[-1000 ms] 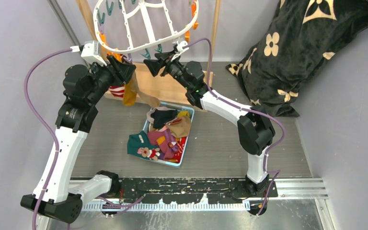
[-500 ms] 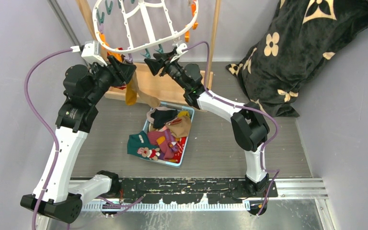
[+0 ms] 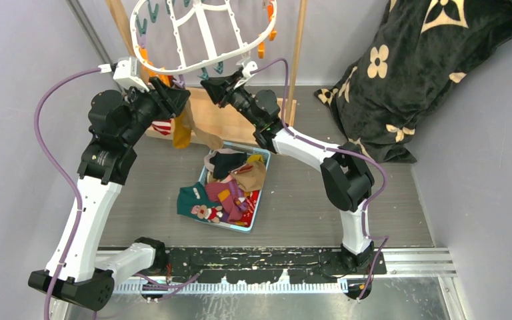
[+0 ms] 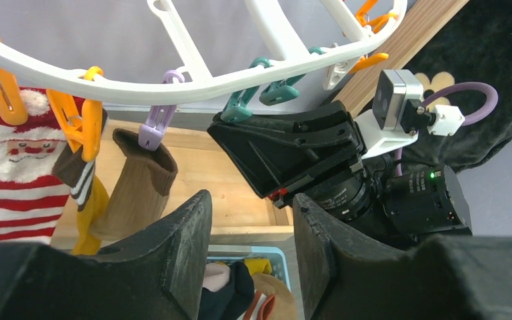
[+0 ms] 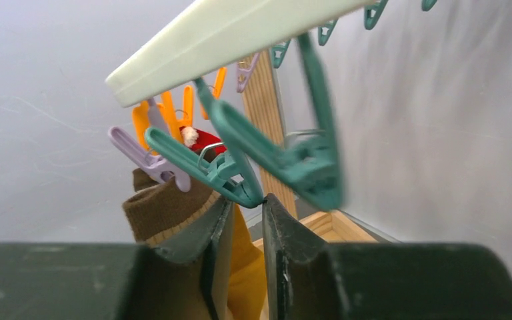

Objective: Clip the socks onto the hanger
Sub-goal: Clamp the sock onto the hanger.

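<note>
The white oval hanger (image 3: 200,33) hangs at the top, ringed with orange and teal clips. Three socks hang from its near rim: red-white striped (image 4: 7,173), mustard (image 4: 93,213) and tan-brown (image 4: 137,180), the last on a lilac clip (image 4: 153,127). My left gripper (image 4: 250,220) is open and empty just below the rim (image 3: 177,100). My right gripper (image 5: 247,200) is raised to the rim (image 3: 213,87), its jaws nearly closed with the lower tip of a teal clip (image 5: 240,180) pinched between the fingertips. Several more socks (image 3: 230,187) lie in the tray.
A blue tray (image 3: 257,217) sits on the table between the arms. The light wooden stand frame (image 3: 240,120) rises behind it. A large black flower-patterned blanket (image 3: 427,73) is heaped at the right. Grey walls close in on both sides.
My right gripper has moved slightly at the hanger's near rim, up to the teal clips. The left arm and the hanging socks have stayed still.
</note>
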`<action>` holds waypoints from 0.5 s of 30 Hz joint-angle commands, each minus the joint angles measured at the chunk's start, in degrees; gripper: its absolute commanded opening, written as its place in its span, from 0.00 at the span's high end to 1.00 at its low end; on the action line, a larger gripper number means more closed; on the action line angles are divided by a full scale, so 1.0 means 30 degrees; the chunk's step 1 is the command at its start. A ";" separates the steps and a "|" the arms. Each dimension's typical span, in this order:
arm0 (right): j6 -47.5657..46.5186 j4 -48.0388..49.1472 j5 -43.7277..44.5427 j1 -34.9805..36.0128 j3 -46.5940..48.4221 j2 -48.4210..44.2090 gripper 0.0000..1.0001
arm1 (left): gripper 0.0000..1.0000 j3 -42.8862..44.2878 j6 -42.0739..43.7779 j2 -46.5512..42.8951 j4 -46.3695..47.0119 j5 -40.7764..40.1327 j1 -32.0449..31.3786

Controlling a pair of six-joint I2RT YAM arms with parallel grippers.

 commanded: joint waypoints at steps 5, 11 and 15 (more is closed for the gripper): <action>-0.1592 0.1200 0.0339 0.0991 0.0175 -0.2340 0.78 | 0.41 -0.0538 -0.0557 -0.0136 0.2269 -0.0182 -0.0408; -0.2066 0.0888 0.0466 0.1582 0.0284 -0.2757 0.79 | 0.36 0.0071 -0.1007 0.1015 0.3089 -0.0484 -0.0585; -0.2238 0.0554 0.0419 0.1709 0.0300 -0.2916 0.79 | 0.37 0.0796 -0.1142 0.1818 0.4119 -0.0484 -0.0590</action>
